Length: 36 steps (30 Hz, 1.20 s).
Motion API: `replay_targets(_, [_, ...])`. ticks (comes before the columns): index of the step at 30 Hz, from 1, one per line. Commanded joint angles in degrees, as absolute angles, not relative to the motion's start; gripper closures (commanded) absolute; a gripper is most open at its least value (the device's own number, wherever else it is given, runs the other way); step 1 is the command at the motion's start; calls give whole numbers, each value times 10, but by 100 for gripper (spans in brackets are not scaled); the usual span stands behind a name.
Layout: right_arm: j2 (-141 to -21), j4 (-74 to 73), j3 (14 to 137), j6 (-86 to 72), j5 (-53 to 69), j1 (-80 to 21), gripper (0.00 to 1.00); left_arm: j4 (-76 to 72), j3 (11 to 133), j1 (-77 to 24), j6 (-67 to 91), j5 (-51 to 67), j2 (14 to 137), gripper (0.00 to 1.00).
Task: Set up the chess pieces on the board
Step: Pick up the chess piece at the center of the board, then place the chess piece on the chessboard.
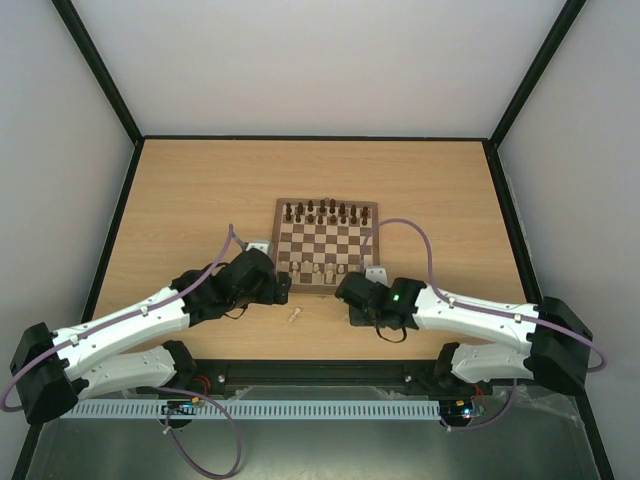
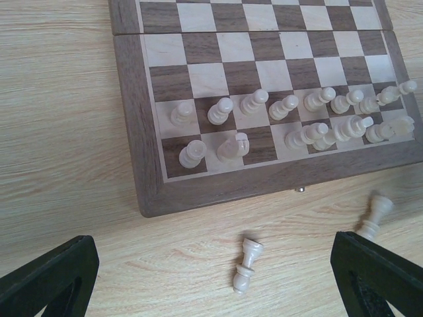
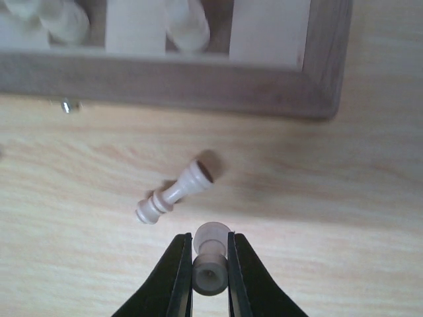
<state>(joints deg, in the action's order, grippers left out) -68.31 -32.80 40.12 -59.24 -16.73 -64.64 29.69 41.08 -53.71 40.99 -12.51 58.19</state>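
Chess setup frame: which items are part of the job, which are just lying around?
Job:
board
pale pieces on its near rows
pale piece held in the right gripper
loose pale piece lying on the table

Just there:
dark pieces, lined up on the far rows
purple cables

light wood-grain surface (image 1: 180,200), dark frame round its edges. board (image 1: 325,243) lies flat near the middle. just off its near border, a pale chess piece (image 2: 244,264) lies on its side on bare wood, left of the small metal knob (image 2: 301,189). a second chess piece (image 3: 173,193) lies tipped over nearer the board's right corner.
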Motion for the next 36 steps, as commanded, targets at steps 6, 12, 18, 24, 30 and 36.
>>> replay_targets(6, [-734, -341, 498, -444, -184, -524, 92, 313, 431, -535, 410, -156, 585, 1])
replay_targets(12, [-758, -339, 521, -398, -168, -460, 92, 315, 434, -528, 410, -157, 585, 1])
replay_targets(18, [-790, -326, 519, -378, -158, -437, 90, 314, 431, -525, 410, -156, 585, 1])
replay_targets(24, [-810, -307, 514, -371, -146, -437, 90, 315, 427, -522, 411, -155, 584, 1])
replay_targets(30, [-828, -299, 517, -366, -140, -437, 89, 315, 424, -521, 412, -155, 579, 1])
replay_targets(36, [-839, -302, 520, -366, -142, -437, 88, 317, 425, -522, 414, -155, 579, 1])
